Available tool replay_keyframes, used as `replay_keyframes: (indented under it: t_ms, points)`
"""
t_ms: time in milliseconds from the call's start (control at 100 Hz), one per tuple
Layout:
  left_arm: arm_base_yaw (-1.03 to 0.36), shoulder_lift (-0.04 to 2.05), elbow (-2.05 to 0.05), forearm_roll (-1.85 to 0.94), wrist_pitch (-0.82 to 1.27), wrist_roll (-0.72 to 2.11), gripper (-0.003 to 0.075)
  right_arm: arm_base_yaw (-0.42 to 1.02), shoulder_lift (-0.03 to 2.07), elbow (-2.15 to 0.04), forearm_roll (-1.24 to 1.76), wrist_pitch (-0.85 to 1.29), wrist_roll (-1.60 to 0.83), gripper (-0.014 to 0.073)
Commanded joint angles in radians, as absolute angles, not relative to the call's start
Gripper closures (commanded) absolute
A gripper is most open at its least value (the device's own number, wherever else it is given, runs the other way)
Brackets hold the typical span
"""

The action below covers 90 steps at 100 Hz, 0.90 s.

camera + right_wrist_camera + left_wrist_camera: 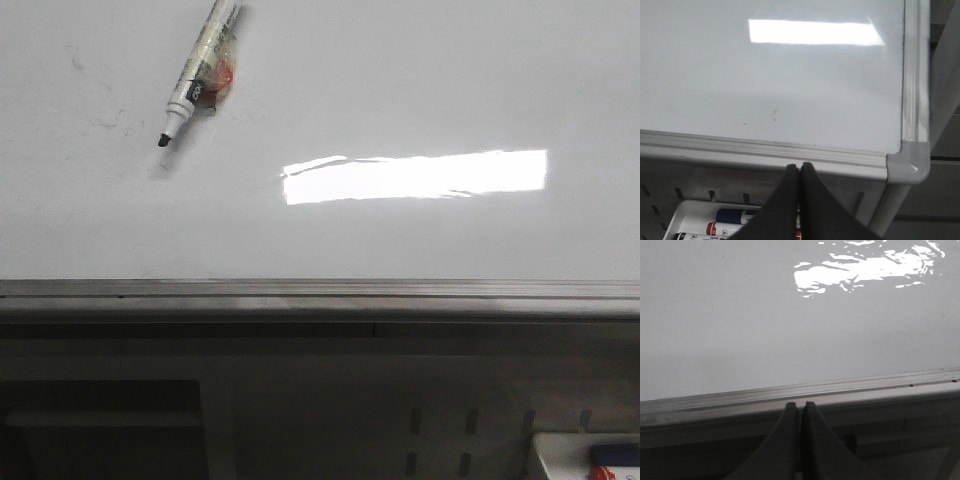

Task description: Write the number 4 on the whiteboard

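Uncapped marker (200,75) lying tip-down on the whiteboard (420,90), presumably left within reach for pickup. No number 4 visible anywhere on the glossy surface, only faint smudges, though glare may hide thin strokes. Left gripper (800,410) and right gripper (799,172) both clenched on nothing, parked below the rail.

Both hands are closed and empty — the left hand (800,407) with its dark fingers pressed tip to tip, the right hand (799,169) likewise.
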<state>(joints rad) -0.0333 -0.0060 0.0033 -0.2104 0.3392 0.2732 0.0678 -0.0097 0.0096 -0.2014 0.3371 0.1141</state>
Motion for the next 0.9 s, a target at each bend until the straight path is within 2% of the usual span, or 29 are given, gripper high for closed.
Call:
replay_keyframes:
  t_ms: [0,890]
  points:
    - [-0.033,-0.03,0.039,-0.226,0.29,0.264,0.0741,0.062,-0.025,0.034,-0.217,0.323,0.112,0.0648]
    - [-0.033,-0.03,0.039,-0.226,0.29,0.264,0.0741,0.062,-0.025,0.034,-0.252,0.289,0.112,0.0648]
